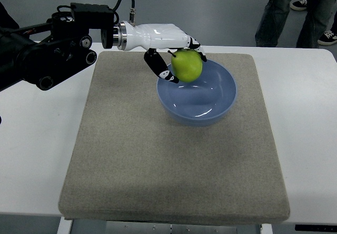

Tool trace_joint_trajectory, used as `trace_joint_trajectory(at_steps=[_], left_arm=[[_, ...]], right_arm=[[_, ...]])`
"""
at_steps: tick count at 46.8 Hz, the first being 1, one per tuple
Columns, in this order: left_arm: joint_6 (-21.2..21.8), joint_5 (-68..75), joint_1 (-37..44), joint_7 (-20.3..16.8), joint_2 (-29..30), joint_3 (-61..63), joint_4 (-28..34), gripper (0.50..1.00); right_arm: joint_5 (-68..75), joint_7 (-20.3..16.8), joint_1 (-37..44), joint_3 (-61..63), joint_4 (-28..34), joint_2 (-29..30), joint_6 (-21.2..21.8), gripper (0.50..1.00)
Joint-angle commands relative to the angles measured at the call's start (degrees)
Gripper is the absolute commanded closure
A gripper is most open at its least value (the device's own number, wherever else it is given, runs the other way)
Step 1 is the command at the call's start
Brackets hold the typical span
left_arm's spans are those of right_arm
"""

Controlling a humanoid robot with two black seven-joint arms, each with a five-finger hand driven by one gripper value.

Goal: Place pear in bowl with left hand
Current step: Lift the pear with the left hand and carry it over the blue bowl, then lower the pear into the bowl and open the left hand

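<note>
Left hand [176,55]: fingers grasping smooth green pear [188,66] | pear above far-left rim of round glossy blue bowl [210,110] | bowl on coarse grey mat [158,165]

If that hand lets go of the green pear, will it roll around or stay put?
Probably a short roll: the pear looks round and smooth, held by the left hand over the blue bowl. The bowl's curved walls would likely settle it at the bottom. It seems firm.
</note>
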Motion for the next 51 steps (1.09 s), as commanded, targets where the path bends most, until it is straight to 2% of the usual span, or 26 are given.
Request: trace_joint_trajectory(at_steps=[1, 16, 43, 44, 48, 51], left_arm=[[1.1, -0.1, 0.8, 0.0, -0.4, 0.0, 1.2, 1.0], [1.7, 0.0, 3.5, 0.0, -3.6, 0.1, 3.4, 1.0], [1.8, -0.5, 4.4, 0.0, -3.7, 0.1, 3.3, 1.0], [1.8, -0.5, 4.4, 0.0, -3.7, 0.0, 3.3, 0.984], [1.8, -0.9, 4.5, 0.0, -3.7, -0.1, 3.3, 0.817], [1.8, -1.0, 4.5, 0.0, -3.7, -0.1, 3.3, 0.759]], right_arm=[[0.0, 0.0, 0.0, 0.0, 0.0, 0.0, 0.0, 0.574], [0.0, 0.0, 0.0, 0.0, 0.0, 0.0, 0.0, 0.574], [0.0, 0.0, 0.0, 0.0, 0.0, 0.0, 0.0, 0.574], [0.0, 0.0, 0.0, 0.0, 0.0, 0.0, 0.0, 0.574], [0.0, 0.0, 0.0, 0.0, 0.0, 0.0, 0.0, 0.574], [0.0, 0.0, 0.0, 0.0, 0.0, 0.0, 0.0, 0.574]])
